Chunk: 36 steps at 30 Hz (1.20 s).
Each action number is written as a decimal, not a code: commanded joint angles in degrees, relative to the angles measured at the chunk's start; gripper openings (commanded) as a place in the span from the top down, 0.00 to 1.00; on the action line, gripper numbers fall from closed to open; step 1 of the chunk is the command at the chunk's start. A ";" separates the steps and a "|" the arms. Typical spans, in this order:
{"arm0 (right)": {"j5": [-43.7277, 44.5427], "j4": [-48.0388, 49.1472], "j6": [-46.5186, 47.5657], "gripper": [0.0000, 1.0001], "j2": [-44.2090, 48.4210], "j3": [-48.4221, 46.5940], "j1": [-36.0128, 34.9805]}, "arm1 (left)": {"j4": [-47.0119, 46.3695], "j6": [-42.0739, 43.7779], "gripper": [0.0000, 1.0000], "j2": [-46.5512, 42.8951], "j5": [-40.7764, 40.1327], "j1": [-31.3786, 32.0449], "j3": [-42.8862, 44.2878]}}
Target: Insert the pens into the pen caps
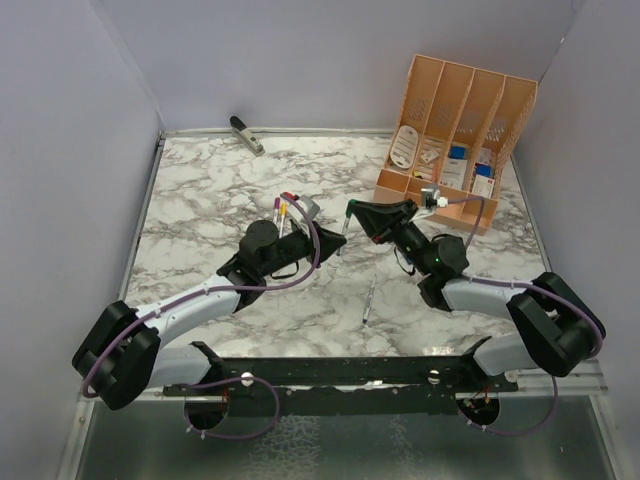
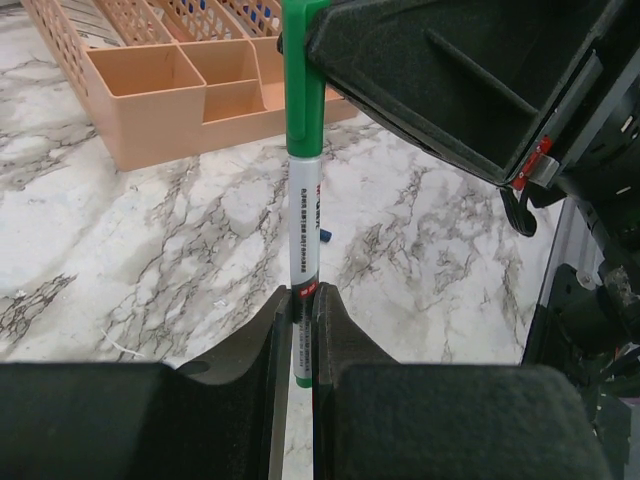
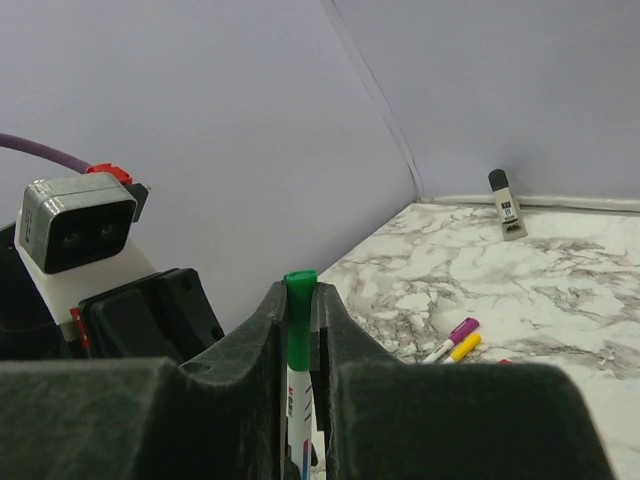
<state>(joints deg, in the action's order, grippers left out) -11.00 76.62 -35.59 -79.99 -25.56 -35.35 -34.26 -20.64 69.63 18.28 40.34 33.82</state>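
A green pen stands upright between my two grippers over the middle of the table. My left gripper is shut on its lower, green-tipped end. My right gripper is shut on the green cap, which sits on the pen's upper end. In the top view the two grippers meet tip to tip, left and right. Capped purple and yellow pens lie together behind the left gripper. Another pen lies bare on the marble in front.
An orange desk organizer stands at the back right, close behind the right gripper. A grey-black stapler-like tool lies at the back wall. A small blue piece lies on the table beside the held pen. Purple walls enclose three sides.
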 commanded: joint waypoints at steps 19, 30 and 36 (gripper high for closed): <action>-2.35 -21.34 4.49 0.99 -5.97 -1.34 -5.06 | -13.18 5.26 1.00 -3.48 -17.40 -0.35 4.85; 4.13 -22.41 8.57 0.95 -3.18 -4.60 -5.15 | -2.84 3.07 1.00 -2.22 -18.12 -0.35 4.20; 9.85 -22.22 11.86 0.74 -2.12 -10.01 -5.08 | 4.25 2.14 1.00 -0.20 -18.51 -0.35 3.45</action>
<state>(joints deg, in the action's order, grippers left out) -4.25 60.90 -27.49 -82.11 -32.88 -39.48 -27.99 -16.93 70.08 4.78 40.64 34.06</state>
